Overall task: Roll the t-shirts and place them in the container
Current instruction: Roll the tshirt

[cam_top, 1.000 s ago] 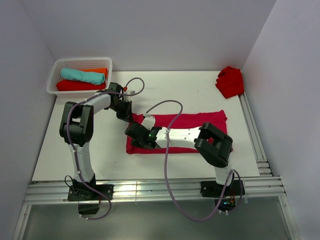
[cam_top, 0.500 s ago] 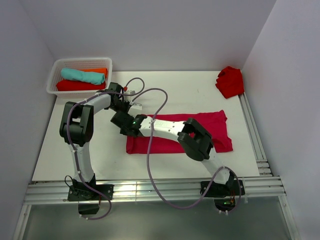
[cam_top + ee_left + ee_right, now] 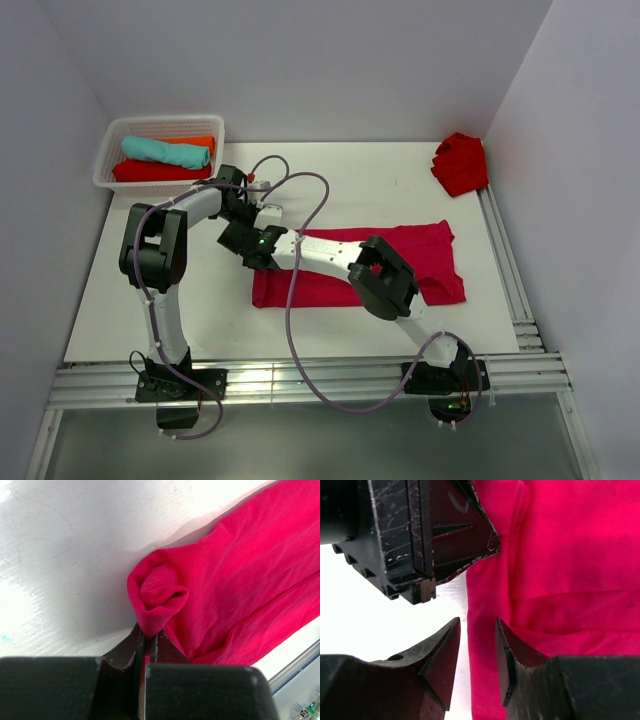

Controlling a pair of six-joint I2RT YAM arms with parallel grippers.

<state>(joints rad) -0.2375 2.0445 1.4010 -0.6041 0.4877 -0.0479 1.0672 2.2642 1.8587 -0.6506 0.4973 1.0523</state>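
Observation:
A raspberry-crimson t-shirt (image 3: pixel 435 255) lies folded into a long strip across the table. Its left end is curled into a small roll (image 3: pixel 160 592). My left gripper (image 3: pixel 252 226) is shut on the cloth just under that roll (image 3: pixel 147 636). My right gripper (image 3: pixel 240 245) has reached across to the same end. It stands open (image 3: pixel 477 630), its fingers straddling the shirt's left edge (image 3: pixel 485 645) with one fingertip (image 3: pixel 445 645) over bare table. The left gripper's black body (image 3: pixel 435 530) sits just ahead of it.
A white basket (image 3: pixel 165 119) at the back left holds rolled teal (image 3: pixel 165 150), orange (image 3: pixel 198 142) and scarlet (image 3: pixel 155 172) t-shirts. A crumpled scarlet t-shirt (image 3: pixel 461 162) lies at the back right corner. Metal rails (image 3: pixel 505 270) run along the right and near edges.
My right arm has swung its gripper left along the crimson shirt, up beside the left gripper at the shirt's end. The left arm has kept its place and its grip.

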